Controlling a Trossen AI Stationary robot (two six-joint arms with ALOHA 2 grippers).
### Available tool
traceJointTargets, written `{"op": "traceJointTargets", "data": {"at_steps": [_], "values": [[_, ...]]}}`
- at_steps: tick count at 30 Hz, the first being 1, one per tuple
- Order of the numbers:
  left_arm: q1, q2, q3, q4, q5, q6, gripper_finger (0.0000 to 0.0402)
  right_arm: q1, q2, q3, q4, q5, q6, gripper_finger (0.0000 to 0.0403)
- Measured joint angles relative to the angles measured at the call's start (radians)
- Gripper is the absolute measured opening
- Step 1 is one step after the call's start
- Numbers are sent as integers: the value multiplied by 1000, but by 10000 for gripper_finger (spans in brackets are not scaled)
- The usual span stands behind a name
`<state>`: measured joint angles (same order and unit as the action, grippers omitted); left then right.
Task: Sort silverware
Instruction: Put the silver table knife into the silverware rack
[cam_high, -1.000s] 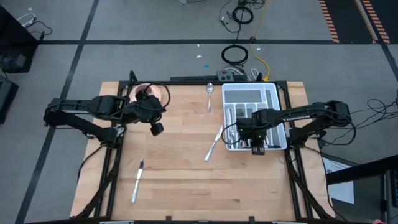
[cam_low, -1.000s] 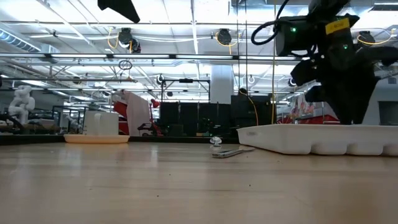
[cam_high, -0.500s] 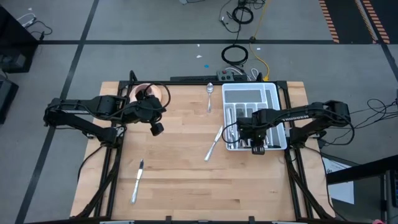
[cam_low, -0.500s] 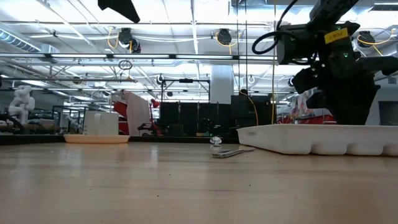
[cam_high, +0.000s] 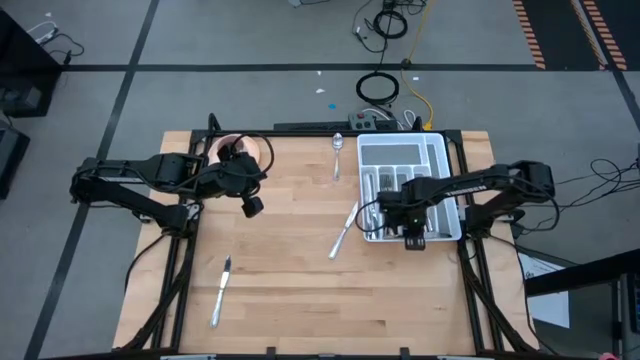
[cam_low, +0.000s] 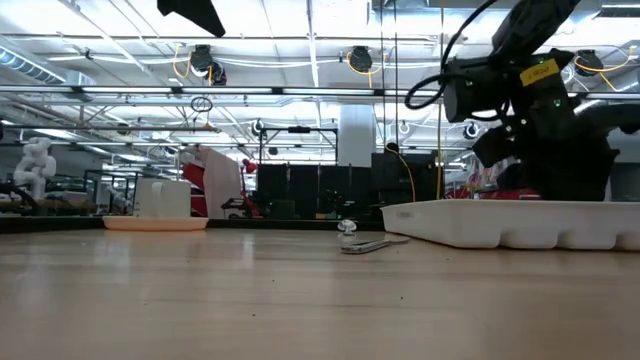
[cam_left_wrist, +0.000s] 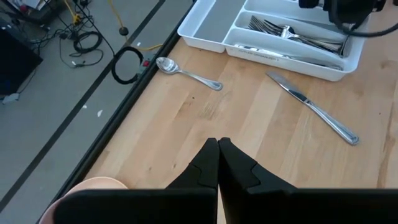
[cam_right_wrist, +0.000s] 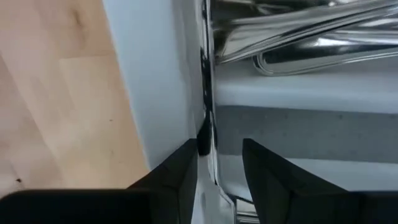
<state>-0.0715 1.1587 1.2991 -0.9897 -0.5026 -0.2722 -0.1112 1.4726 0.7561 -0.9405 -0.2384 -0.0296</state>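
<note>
Silverware (cam_right_wrist: 208, 118) between right claw (cam_right_wrist: 217, 163) fingers

Both arms are matte black, built of slim tubular links and blocky joints, the right arm (cam_high: 480, 186) carrying white lettering along its forearm, a yellow label and green indicator lights near its wrist (cam_low: 530, 75), with black cables looping above.
</note>
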Motion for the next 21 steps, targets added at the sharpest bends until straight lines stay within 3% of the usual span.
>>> {"op": "traceJointTargets", "data": {"at_steps": [4,9,21], "values": [[0,0,0,0,0,0,3,0,56,0,1,0,0,106],[0,0,0,0,-1,0,4,1,76,7,-8,-6,-3,19],[0,0,0,0,-5,-1,4,2,74,67,-79,1,2,3]]}}
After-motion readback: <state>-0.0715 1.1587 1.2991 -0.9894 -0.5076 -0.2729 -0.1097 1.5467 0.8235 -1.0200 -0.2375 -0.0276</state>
